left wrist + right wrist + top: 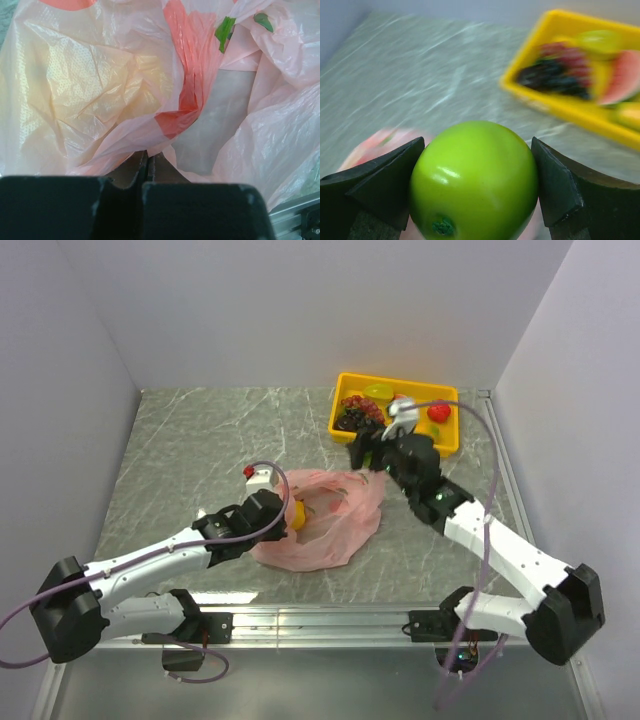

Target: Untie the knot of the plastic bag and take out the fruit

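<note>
Right pincer (477,147): jaws wide, clamping green fruit (475,185), near yellow tray (345,390).
Left pincer (147,155): closed, apparently pinching plastic bag (325,520) edge, farther from yellow tray.

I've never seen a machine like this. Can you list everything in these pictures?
plastic bag: one, pink, crumpled mid-table
green fruit: one, bright green, in the right gripper
yellow-orange piece: one, at the bag's left edge
tray: one, yellow, far right of the table
grape bunches: two, one red and one dark, in the tray
watermelon slice: one, red, in the tray
red fruit: one, in the tray
table: one, grey marbled
left gripper: black, shut on the bag
right gripper: black, clamped on the green fruit
</note>
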